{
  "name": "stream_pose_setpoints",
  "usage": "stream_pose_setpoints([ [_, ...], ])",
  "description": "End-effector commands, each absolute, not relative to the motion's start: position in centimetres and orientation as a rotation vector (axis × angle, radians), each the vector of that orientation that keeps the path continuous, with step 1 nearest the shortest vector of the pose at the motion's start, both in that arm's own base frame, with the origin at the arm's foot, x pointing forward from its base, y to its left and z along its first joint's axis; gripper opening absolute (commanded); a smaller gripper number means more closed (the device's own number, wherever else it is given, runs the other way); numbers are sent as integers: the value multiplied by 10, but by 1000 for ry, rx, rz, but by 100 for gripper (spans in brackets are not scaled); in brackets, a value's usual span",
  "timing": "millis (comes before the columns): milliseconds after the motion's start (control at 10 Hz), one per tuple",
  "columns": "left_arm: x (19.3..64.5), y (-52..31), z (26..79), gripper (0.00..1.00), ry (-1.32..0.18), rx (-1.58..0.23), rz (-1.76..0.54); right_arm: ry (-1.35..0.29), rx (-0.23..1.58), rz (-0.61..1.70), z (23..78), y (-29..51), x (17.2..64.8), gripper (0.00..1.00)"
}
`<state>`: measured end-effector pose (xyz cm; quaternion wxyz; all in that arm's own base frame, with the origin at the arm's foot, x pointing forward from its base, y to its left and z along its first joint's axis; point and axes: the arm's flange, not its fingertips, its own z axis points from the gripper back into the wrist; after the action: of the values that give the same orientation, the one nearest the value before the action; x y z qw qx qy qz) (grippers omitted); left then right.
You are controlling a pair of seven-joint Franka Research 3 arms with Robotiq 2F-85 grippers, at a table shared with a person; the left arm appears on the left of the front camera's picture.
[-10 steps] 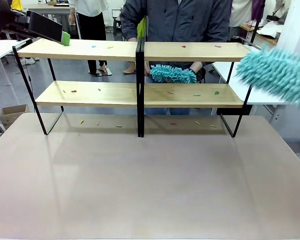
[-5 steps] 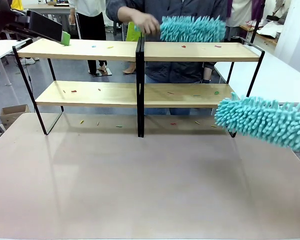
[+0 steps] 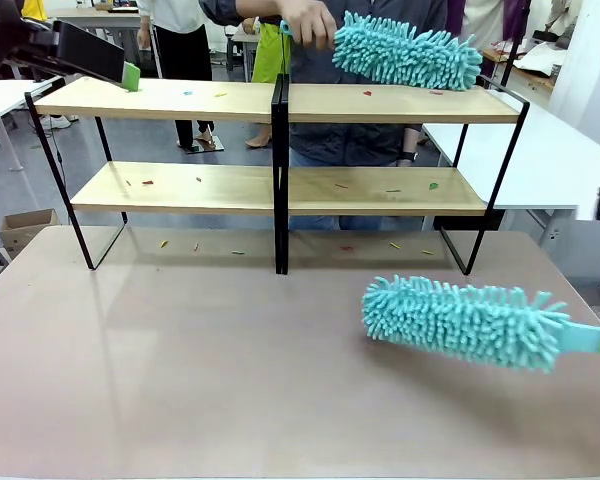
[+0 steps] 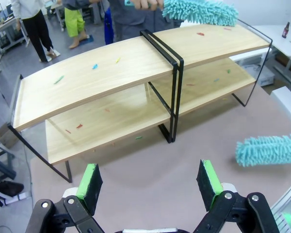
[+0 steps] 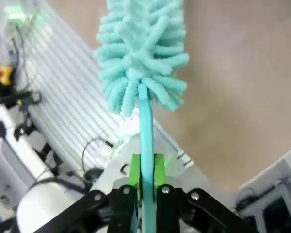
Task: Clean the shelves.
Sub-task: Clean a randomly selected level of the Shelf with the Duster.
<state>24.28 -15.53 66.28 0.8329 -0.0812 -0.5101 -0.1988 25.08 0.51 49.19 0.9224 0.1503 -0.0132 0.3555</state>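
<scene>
The shelves [image 3: 180,100], light wooden boards in a thin black frame, span the far half of the table and carry small coloured scraps. My right gripper [image 5: 145,171] is shut on the thin handle of a teal fluffy duster [image 5: 140,53]. That duster [image 3: 460,322] lies low over the table in front of the right shelf section, its handle running off the right edge. My left gripper [image 4: 149,179] is open with nothing between its green pads, high up and looking down on the shelves [image 4: 111,73]. It also hovers by the top board's left end [image 3: 130,76]. A person's hand [image 3: 305,18] holds a second teal duster [image 3: 405,52] on the top right board.
Coloured scraps [image 3: 195,245] lie on the tabletop under the shelves. The person stands right behind the rack. A white table [image 3: 540,160] stands at the right, another at the far left, and a cardboard box [image 3: 25,228] sits on the floor.
My right gripper's duster swung down from the upper right to low over the table. The person's duster rose from behind the lower board to the top right board.
</scene>
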Motion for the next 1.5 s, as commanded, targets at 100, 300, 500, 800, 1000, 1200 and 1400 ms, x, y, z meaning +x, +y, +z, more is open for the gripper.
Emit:
stream_pose_setpoints([
  [100, 244, -154, 660, 100, -1086, -176, -420, -238, 392, 569, 421, 43, 233, 12],
  [300, 244, -154, 660, 100, -1086, -176, -420, -171, 403, 575, 391, 64, 229, 12],
  [500, 244, -154, 660, 100, -1086, -176, -420, -198, 399, 571, 500, 26, 283, 12],
  [800, 244, -154, 660, 100, -1086, -176, -420, -191, 406, 568, 496, 33, 288, 12],
  [1000, 244, -154, 660, 100, -1086, -176, -420, -92, 417, 638, 467, 62, 309, 12],
  [1200, 244, -154, 660, 100, -1086, -176, -420, -101, 427, 598, 445, 79, 330, 12],
  [1400, 244, -154, 660, 100, -1086, -176, -420, -205, 480, 512, 426, 93, 345, 12],
])
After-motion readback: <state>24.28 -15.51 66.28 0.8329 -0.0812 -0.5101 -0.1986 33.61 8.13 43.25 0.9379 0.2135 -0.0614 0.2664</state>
